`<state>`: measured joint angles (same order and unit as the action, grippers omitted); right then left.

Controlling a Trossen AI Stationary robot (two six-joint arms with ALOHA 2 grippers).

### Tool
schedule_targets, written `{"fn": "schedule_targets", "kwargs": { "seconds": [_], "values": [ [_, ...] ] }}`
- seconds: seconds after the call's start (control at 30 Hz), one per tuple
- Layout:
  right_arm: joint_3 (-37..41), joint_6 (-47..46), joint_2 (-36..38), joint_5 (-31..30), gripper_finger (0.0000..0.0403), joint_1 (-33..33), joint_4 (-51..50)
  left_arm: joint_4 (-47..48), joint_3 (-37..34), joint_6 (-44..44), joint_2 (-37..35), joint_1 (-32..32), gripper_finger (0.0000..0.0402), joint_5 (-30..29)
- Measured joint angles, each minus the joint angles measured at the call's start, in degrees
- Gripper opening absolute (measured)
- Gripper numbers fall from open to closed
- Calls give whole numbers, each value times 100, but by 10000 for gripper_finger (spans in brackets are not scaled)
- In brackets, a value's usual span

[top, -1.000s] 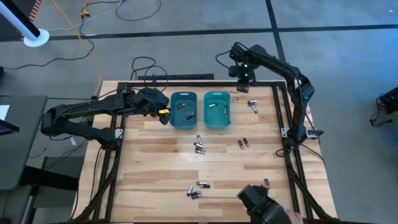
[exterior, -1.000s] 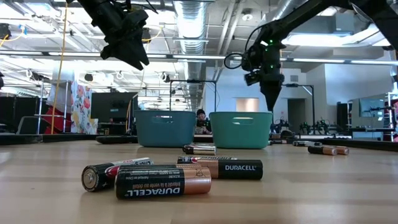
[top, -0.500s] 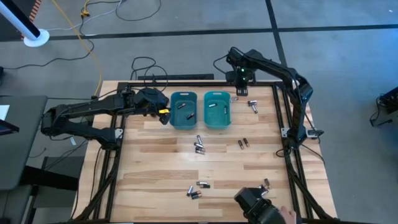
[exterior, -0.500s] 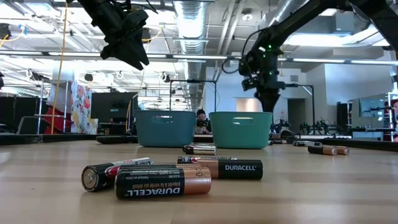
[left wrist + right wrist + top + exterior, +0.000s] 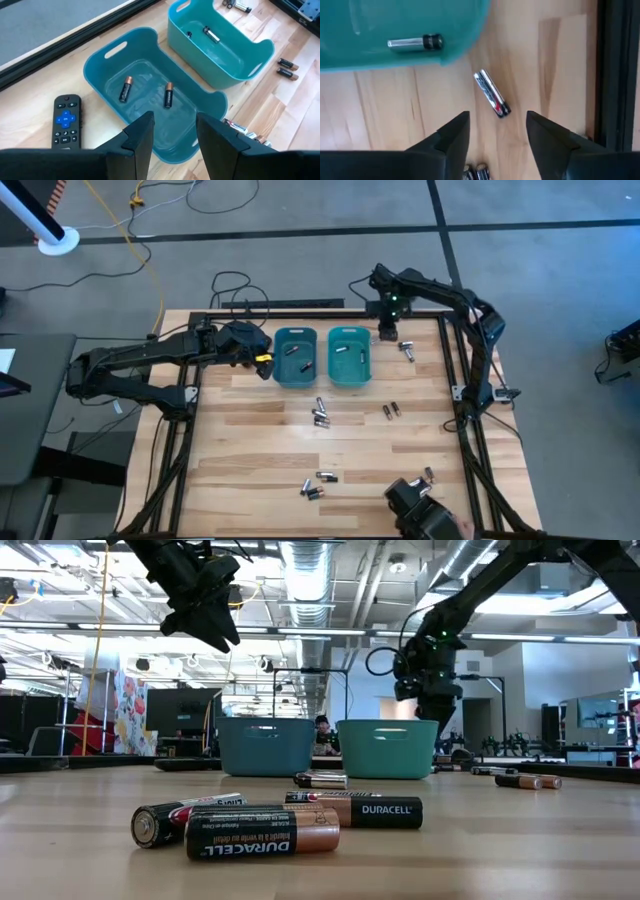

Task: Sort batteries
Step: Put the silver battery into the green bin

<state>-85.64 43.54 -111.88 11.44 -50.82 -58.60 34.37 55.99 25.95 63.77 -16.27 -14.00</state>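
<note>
my right gripper (image 5: 497, 132) hangs open over a silver battery (image 5: 491, 93) on the table, beside the teal bin (image 5: 395, 30).

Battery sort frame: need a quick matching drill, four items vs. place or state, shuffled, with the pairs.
Items:
1. left bin
2. right bin
3. remote
4. right gripper

Places or states:
A. open, above a silvery battery lying on the wood
B. holds two dark copper-ended batteries
C. on the table beside the left bin
D. holds two silvery batteries

Pairs: 1-B, 2-D, 3-C, 4-A
</note>
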Motion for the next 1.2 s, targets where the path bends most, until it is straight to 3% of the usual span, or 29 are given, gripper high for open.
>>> {"fn": "schedule_targets", "kwargs": {
  "seconds": [0.2,0.5,0.83,1.0,1.2],
  "values": [
    [354,8,8,59,224,-309,211,0,0,48,0,0,141,0],
    [946,195,152,476,196,-463,552,2,0,185,0,2,141,2],
    [1686,113,1128,1361,154,-1052,1507,0,0,260,0,0,141,-10],
    [2060,-501,1297,1552,145,-909,2813,2,0,260,0,0,141,-111],
    [2067,-302,1014,1545,147,-700,2797,0,0,399,0,0,141,-133]
  ]
}}
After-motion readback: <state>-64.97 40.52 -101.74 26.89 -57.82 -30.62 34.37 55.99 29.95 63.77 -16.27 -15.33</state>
